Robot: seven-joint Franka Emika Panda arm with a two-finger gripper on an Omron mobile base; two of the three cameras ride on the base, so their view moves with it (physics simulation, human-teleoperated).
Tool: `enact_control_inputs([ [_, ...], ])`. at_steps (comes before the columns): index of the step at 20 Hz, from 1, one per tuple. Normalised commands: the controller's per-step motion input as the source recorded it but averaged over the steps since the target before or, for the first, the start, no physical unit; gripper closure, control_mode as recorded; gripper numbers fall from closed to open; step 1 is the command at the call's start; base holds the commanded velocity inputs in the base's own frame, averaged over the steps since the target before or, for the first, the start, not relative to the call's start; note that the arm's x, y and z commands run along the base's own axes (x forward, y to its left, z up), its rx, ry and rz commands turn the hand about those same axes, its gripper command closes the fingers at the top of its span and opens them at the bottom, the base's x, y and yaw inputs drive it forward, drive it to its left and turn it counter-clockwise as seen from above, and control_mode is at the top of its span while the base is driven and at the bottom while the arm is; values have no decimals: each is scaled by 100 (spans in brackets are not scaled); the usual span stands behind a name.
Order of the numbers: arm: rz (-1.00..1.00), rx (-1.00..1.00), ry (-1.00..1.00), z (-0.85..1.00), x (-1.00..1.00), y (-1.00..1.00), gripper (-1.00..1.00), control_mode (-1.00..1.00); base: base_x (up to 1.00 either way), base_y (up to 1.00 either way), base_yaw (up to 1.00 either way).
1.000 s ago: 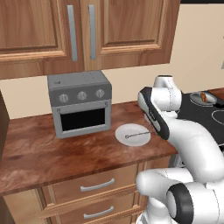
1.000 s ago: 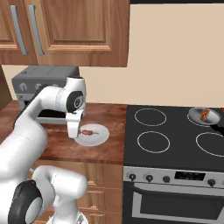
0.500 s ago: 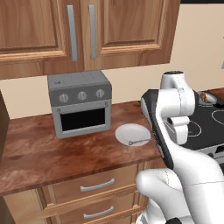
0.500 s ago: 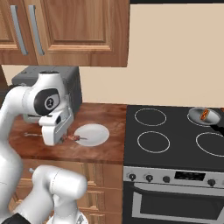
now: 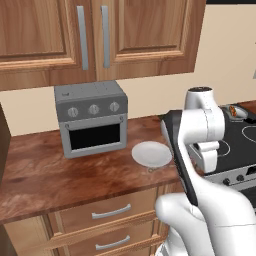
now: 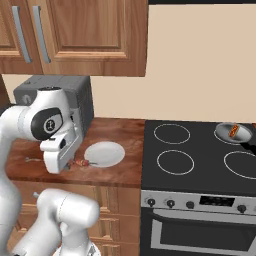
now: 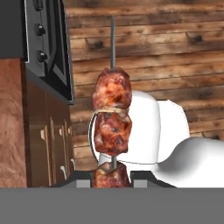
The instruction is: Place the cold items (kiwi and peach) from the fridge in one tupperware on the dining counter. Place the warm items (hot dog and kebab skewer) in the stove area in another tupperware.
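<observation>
— Toaster oven (image 5: 92,120) first?
— Yes. Grey, on the wooden table (image 5: 45,180), left of the white plate (image 5: 151,153) and further back, toward the wall. Door shut, three knobs above it.

— Next, moving toward the plate?
— Gripper (image 7: 112,176), just left of the plate and nearer the table's front edge. Clenched on the kebab skewer (image 7: 112,118), fingertips (image 7: 81,177) pinching its lowest meat chunk.

— And the rest of the kebab skewer?
— In the hand view, two more browned chunks stacked beyond the grip, then the bare metal rod. From the right base camera, a bit of red-brown meat (image 6: 80,163) poking out of the hand just beside the plate's left rim. Touching the rim or not, cannot tell.

— Anything on the plate?
— Bare white, flat on the table.

— Right of the plate?
— Black cooktop (image 6: 200,150) with ring burners, over a steel oven front. Small pan (image 6: 246,136) on a back burner, well apart from the plate, with the hot dog (image 6: 233,131) lying in it.
</observation>
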Motion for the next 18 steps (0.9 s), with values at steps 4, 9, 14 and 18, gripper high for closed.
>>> enact_control_inputs([
  [4, 0, 0, 0, -3, -17, -1, 100, 100, -26, 0, 0],
  [9, 0, 0, 0, 0, 0, 0, 100, 100, -82, -3, 11],
  [14, 0, 0, 0, 0, 0, 0, 100, 100, -27, -65, 53],
  [18, 0, 0, 0, 0, 0, 0, 100, 100, -47, -54, 68],
])
